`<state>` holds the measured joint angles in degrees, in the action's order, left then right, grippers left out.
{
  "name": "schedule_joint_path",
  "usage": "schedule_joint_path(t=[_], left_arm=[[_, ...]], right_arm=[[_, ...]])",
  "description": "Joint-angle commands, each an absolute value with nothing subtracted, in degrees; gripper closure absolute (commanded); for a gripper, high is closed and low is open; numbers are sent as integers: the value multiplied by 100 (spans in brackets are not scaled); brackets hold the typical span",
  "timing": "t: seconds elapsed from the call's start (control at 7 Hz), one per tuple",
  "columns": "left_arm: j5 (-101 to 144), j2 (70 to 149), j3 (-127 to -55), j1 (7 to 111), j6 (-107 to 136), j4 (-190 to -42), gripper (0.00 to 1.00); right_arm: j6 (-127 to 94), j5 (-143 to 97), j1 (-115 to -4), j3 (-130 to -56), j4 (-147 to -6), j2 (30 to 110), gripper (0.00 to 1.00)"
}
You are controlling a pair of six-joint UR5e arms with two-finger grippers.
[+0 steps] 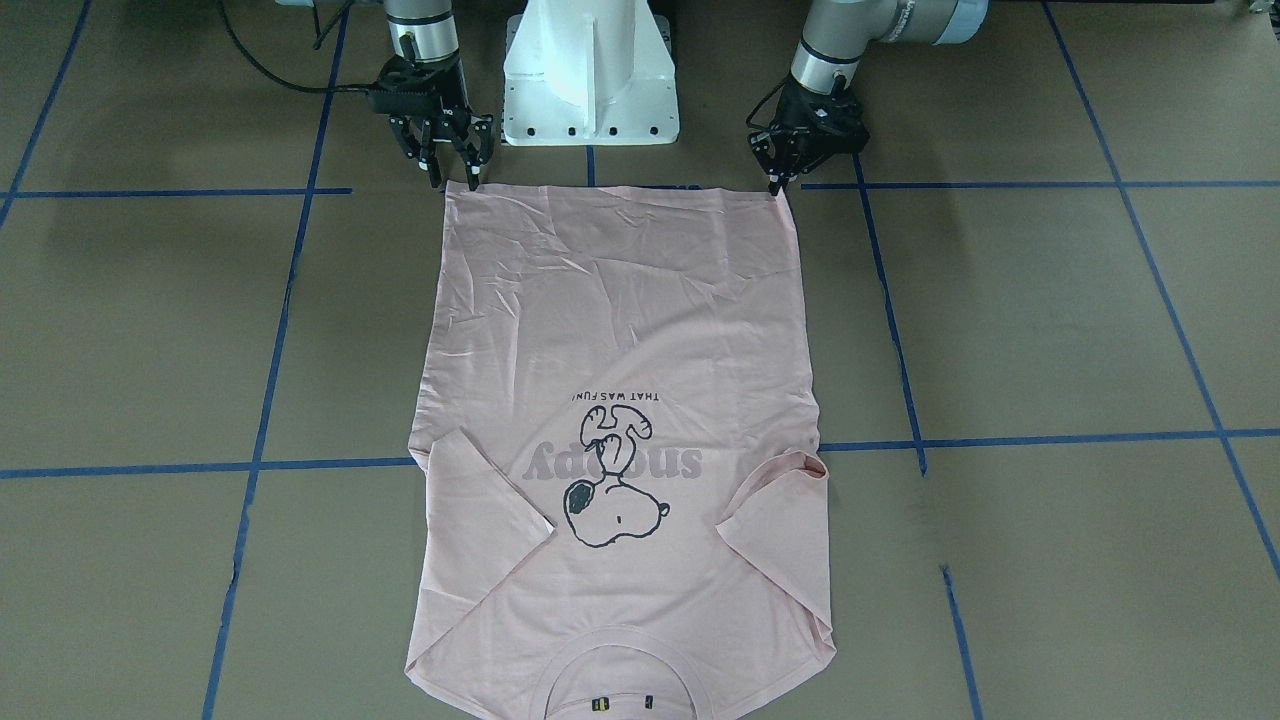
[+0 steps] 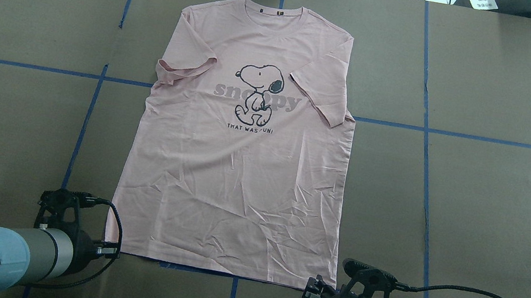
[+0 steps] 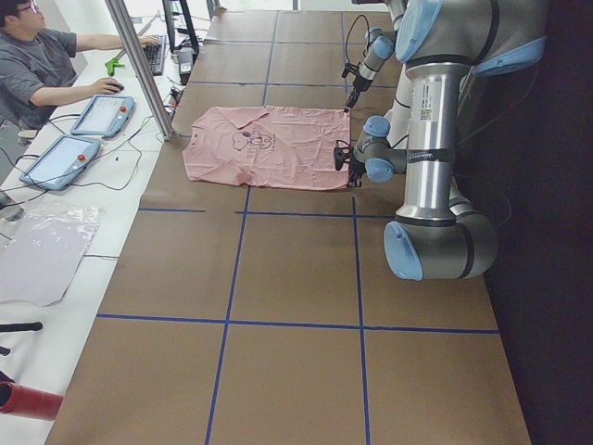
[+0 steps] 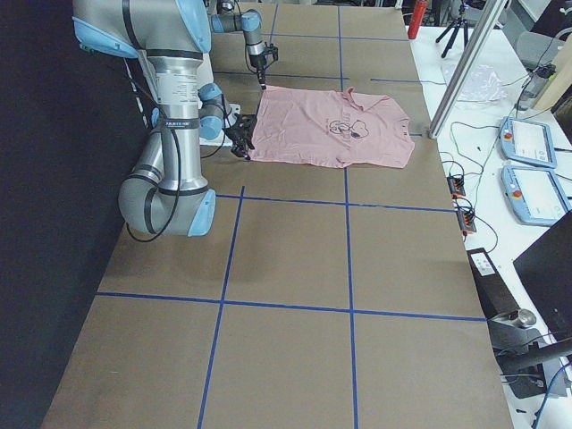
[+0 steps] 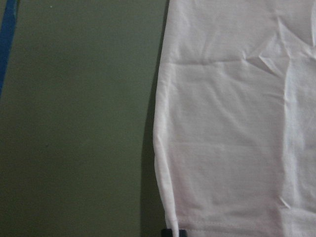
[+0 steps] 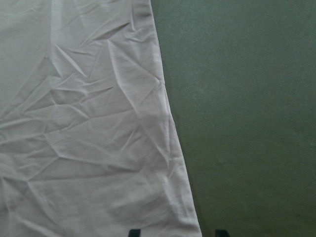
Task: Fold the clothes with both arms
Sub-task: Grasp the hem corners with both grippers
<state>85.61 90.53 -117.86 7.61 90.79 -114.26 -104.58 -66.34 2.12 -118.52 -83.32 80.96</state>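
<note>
The pale pink T-shirt [image 1: 620, 320] lies flat and print-up on the brown table, collar away from the robot and both sleeves folded in over the chest; it also shows in the overhead view [image 2: 238, 187]. My left gripper [image 1: 776, 184] is at the hem corner on my left, its fingers pinched together on the hem edge [image 5: 173, 231]. My right gripper [image 1: 455, 180] is open at the other hem corner. In the right wrist view [image 6: 177, 233] its two fingertips straddle that corner, touching the table.
The white pedestal base [image 1: 590, 70] stands just behind the hem between the arms. Blue tape lines [image 2: 426, 142] cross the table. An operator [image 3: 37, 65] sits at a side bench with tablets [image 3: 60, 159] beyond the collar end.
</note>
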Motion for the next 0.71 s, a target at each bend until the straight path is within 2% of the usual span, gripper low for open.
schedule_joint_path(t=[0.0,0.29,0.43,0.57], left_arm=[[8561,9061,-11786,756,9079,-11426,100],[8561,9061,-11786,756,9079,-11426,100],[8561,9053,-11786,765,9079,-11426,100],[8561,9061,-11786,765,9079,-11426,100]], right_arm=[[-10459,-6609,211,-11786,-8332,8112,41],[-10459,-6592,211,-11760,-8332,8104,45],[-10772,-6592,246,-11716,-8332,8104,58],[-10862,-6566,272,-11698,-8332,8086,77]])
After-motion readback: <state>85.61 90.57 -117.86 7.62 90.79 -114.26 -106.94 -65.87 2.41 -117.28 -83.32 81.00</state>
